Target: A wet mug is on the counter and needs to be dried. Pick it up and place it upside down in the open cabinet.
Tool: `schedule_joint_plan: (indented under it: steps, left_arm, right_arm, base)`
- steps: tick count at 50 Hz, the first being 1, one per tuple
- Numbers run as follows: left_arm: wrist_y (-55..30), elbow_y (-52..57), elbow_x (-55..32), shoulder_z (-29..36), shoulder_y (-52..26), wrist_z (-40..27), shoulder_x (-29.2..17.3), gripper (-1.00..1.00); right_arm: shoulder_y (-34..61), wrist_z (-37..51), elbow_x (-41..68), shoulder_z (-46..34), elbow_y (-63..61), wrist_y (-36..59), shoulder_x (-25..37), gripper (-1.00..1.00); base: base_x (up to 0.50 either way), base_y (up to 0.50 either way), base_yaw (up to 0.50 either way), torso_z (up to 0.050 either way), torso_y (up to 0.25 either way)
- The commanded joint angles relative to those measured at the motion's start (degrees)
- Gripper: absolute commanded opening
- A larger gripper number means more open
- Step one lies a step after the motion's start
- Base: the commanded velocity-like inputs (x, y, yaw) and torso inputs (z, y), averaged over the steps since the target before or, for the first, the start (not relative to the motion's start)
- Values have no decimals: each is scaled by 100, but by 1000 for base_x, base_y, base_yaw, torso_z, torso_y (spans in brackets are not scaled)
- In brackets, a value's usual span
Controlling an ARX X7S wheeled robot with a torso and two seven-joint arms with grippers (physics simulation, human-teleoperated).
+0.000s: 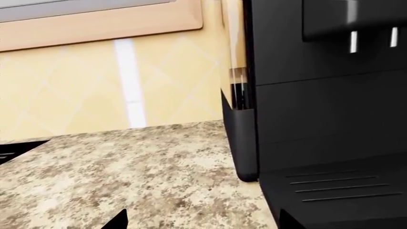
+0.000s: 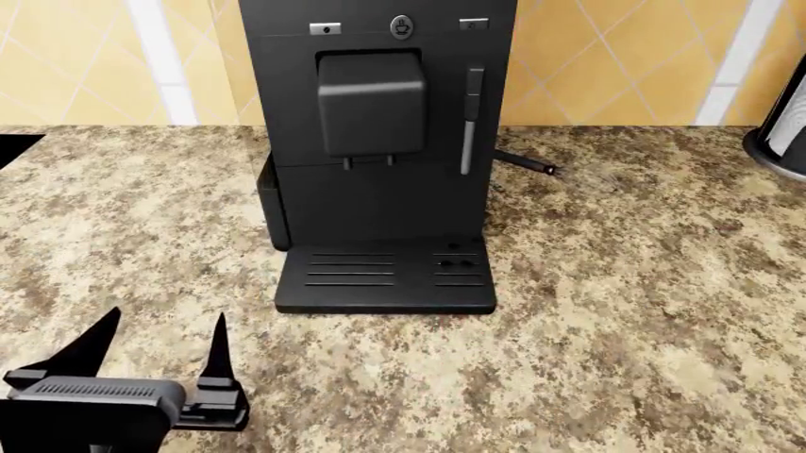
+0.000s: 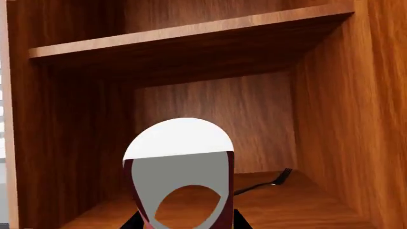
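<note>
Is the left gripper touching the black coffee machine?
Apart: head view shows bare speckled granite counter between left gripper and coffee machine.

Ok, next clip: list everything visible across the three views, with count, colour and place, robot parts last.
Coffee machine: one, black, on the counter against the back wall.
Counter: one, mottled beige and brown granite, filling the head view.
Wall tiles: yellow with white strips, behind the counter.
Round dark object: one, cut off at the head view's right edge; cannot tell what it is.
Cabinet: one, brown wood, open, with a shelf above its floor.
Fork: one, dark, lying on the cabinet floor at the back.
Mug: one, dark red with white inside, held in front of the cabinet, handle towards the right wrist camera.
Left claw: black, open, empty, over the counter.
Right claw: only dark tips show beside the mug.
</note>
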Motion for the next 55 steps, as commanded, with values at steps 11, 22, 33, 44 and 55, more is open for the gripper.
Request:
schedule_joint_plan:
  steps: [11,22,33,44,55]
  left_arm:
    - [9,-71,28,-65,114,-38,51,100]
    - [-33,-86,1,-98,138,-38,62,100]
    - [-113,-72,-205,-249,191,-568,1,100]
    - [-185,56,-37,-325,249,-838,-125,100]
    - [-99,67,25,-393,311,-868,-221,100]
  right_arm:
    - [20,-2737,-4802,524,920,14,-1135,-100]
    - [21,-3784,-6612,899,1287,-224,-1658,-100]
    - [22,-4169,-7492,1074,1863,-738,-1985,-100]
    - [22,-4092,-7617,1094,1968,-859,-2145,-100]
    - [22,-3816,-7115,789,2130,-1010,-2247,-100]
  base:
    - [0,0,0,0,0]
    - [0,0,0,0,0]
    - [0,0,0,0,0]
    - [0,0,0,0,0]
    - [0,0,0,0,0]
